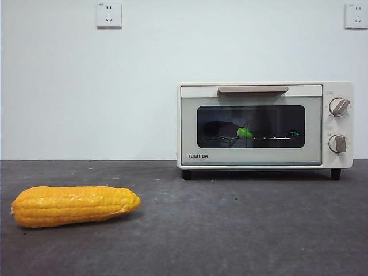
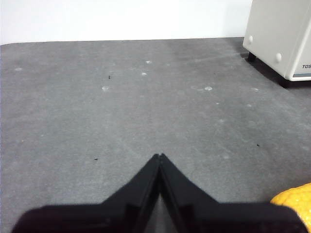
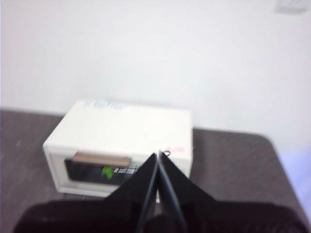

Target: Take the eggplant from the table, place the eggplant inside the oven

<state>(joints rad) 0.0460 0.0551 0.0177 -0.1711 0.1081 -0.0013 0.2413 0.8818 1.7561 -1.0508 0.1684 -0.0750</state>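
Left tool point(image 2: 159, 158) is hanging pressed together above the dark grey matte desk point(image 2: 121, 111); right tool point(image 3: 159, 156) likewise, hovering high before the cream-white Toshiba toaster oven point(image 1: 265, 125). The dark purple eggplant point(image 1: 227, 131) with its green stem is lying inside, door closed. Yellow corn cob point(image 1: 75, 205) is resting well apart from the oven. Task judged complete.

The eggplant point(image 1: 233, 131) lies inside the shut cream oven point(image 1: 265, 125) at the frame's right, dark behind the glass, green stem tip showing, on the grey table point(image 1: 230, 230).
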